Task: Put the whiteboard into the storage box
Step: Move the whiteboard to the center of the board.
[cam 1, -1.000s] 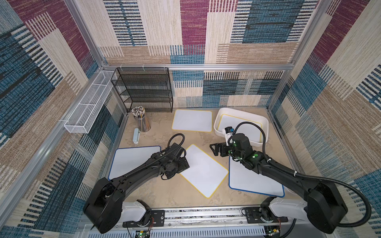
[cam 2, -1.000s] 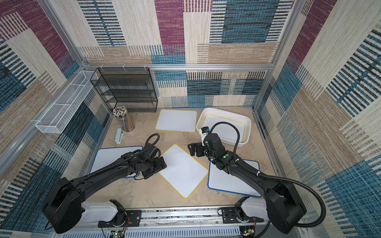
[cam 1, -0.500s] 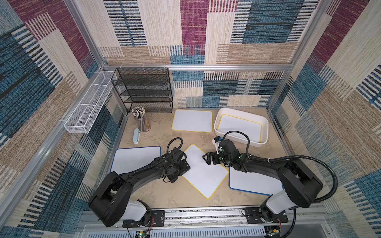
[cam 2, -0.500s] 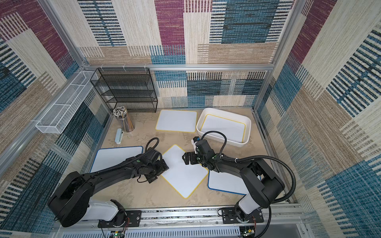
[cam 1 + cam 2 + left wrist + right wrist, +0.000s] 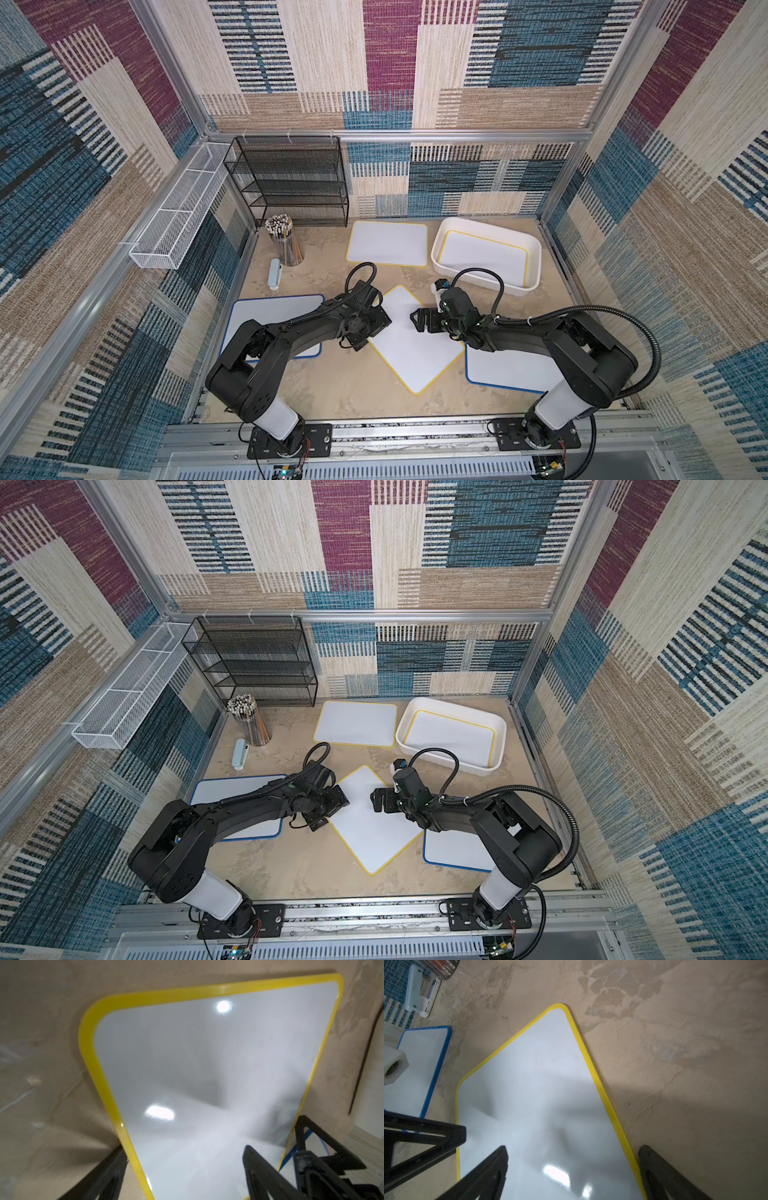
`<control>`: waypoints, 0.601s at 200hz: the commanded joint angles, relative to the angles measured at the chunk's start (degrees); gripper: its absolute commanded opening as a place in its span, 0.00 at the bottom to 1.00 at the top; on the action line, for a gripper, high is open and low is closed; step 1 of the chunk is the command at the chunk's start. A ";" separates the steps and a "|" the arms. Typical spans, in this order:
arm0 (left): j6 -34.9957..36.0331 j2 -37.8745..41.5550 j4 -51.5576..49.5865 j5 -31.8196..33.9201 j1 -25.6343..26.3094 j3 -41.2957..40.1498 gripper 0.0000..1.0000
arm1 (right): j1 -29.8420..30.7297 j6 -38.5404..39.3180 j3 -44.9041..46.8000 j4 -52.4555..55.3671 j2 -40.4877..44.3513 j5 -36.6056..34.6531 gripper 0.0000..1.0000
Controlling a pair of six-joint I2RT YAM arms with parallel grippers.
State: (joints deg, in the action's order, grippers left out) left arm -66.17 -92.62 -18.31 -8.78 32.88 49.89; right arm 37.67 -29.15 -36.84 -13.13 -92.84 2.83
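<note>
- Whiteboard (image 5: 415, 345), yellow-edged, lies flat on the worktop (image 5: 332, 386), outside the storage box (image 5: 437, 254).
- Right claw (image 5: 573, 1147) has swung over one edge, wide; left claw (image 5: 186, 1150) is narrowing astride the opposite edge, no grip yet, so a lift looks next.

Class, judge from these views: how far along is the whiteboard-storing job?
Done: one yellow-framed whiteboard lies in the storage box. In hand: the left gripper and right gripper straddle opposite edges of the diagonal whiteboard, jaws open, not yet lifted. Left: gripping, lifting and boxing it.
</note>
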 commanded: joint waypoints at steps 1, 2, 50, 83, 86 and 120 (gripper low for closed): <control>4.28 -3.15 -1.24 -0.16 -1.10 1.37 0.89 | 1.62 -3.83 0.94 3.73 -1.07 -1.30 1.00; 4.38 -3.30 -1.27 -0.17 -1.13 1.54 0.89 | 1.70 -4.00 0.96 3.77 -1.09 -1.36 1.00; 10.95 -9.41 -6.24 0.11 -2.56 10.87 0.89 | 5.78 -11.54 1.59 3.93 -1.39 -4.02 1.00; 17.69 -14.30 -14.48 1.74 -2.83 18.74 0.88 | 8.78 -18.84 1.55 4.10 -1.01 -5.91 1.00; 18.43 -14.69 -15.47 2.01 -2.87 19.47 0.88 | 9.01 -19.36 1.57 3.94 -1.03 -6.04 1.00; 24.85 -17.63 -22.52 3.71 -3.53 26.03 0.88 | 10.56 -24.70 2.25 2.49 -1.32 -7.65 1.00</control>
State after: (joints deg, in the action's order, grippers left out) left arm -48.53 -108.57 -35.35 -3.92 29.61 72.75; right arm 47.11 -44.95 -35.55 -16.10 -93.34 -11.55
